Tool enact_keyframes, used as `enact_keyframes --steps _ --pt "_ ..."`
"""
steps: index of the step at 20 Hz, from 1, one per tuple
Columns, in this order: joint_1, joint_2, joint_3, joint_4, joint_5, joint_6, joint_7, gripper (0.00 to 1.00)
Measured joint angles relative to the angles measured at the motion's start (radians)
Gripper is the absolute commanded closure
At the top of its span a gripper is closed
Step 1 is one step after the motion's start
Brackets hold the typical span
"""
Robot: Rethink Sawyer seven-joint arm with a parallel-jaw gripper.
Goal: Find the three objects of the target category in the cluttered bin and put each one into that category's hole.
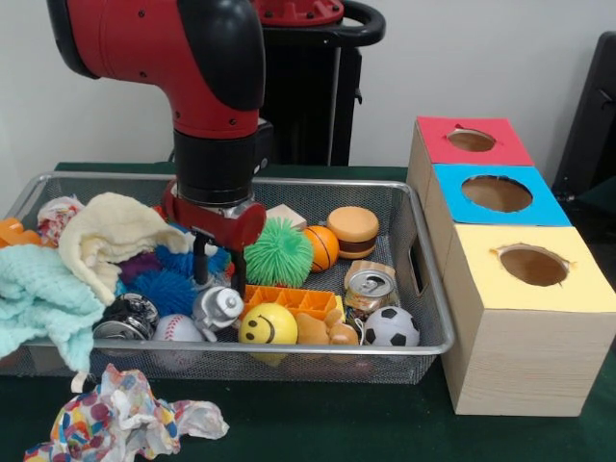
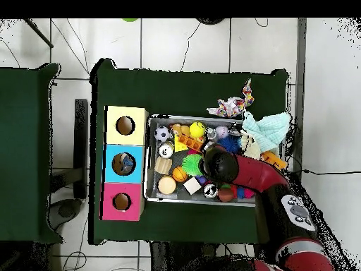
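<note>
The wire mesh bin (image 1: 289, 348) is full of toys, cloths and cans. My gripper (image 1: 218, 279) reaches down into its left-middle part, fingers spread and open. Just below the fingertips lies a pale, crumpled bottle-like piece (image 1: 218, 308) with a small neck, between a baseball and a yellow smiley ball; I cannot tell if the fingers touch it. No other clear plastic pieces show. The red-topped box's hole (image 1: 472, 141) is at the far right, behind the blue and yellow boxes. In the overhead view the arm (image 2: 225, 168) covers the gripper above the bin (image 2: 150, 159); the red box (image 2: 121, 202) stands beside it.
A yellow towel (image 1: 111, 236) and a mint cloth (image 1: 38, 298) fill the bin's left end. A crushed silver can (image 1: 125, 316), an upright can (image 1: 371, 287), a green spiky ball (image 1: 279, 252) and a soccer ball (image 1: 391, 327) lie around. A dotted paper wad (image 1: 125, 419) lies outside the bin's front.
</note>
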Motion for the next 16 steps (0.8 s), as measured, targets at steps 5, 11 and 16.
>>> enact_keyframes --steps 5,11,16 --pt "0.003 0.012 -0.016 -0.001 0.000 0.000 0.000 0.00" --pt "0.015 0.016 -0.041 -0.002 0.000 0.000 0.000 0.00" --pt "0.030 0.017 -0.061 -0.003 0.000 0.000 0.000 0.00"
